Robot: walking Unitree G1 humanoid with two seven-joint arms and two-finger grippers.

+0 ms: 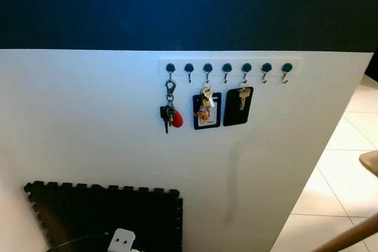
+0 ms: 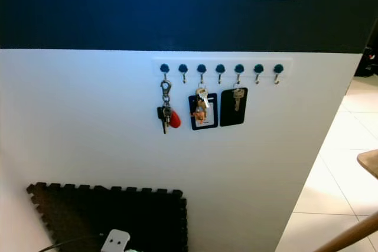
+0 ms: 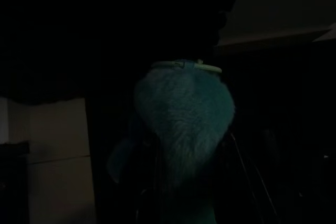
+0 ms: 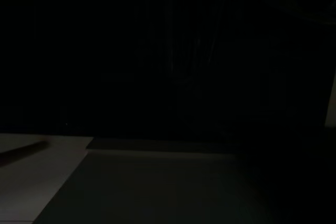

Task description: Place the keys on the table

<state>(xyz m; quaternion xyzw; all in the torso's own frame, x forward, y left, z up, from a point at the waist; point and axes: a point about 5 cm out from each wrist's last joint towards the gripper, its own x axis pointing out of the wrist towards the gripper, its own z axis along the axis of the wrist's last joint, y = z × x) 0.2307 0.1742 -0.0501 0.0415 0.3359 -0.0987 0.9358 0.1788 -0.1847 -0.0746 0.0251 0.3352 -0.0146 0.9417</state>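
Keys (image 1: 170, 114) hang from wall hooks (image 1: 227, 68); left wrist view shows teal fur (image 3: 184, 114); hand states can't be told.

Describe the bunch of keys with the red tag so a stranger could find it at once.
On the white wall below the dark blue band runs a row of seven hooks. The bunch of keys hangs from the leftmost hook. Unlike the two neighbours beside it, it has a red tag and no black card behind it.

Keys (image 1: 169, 113) with a red fob hang from the leftmost hook (image 1: 170, 69).
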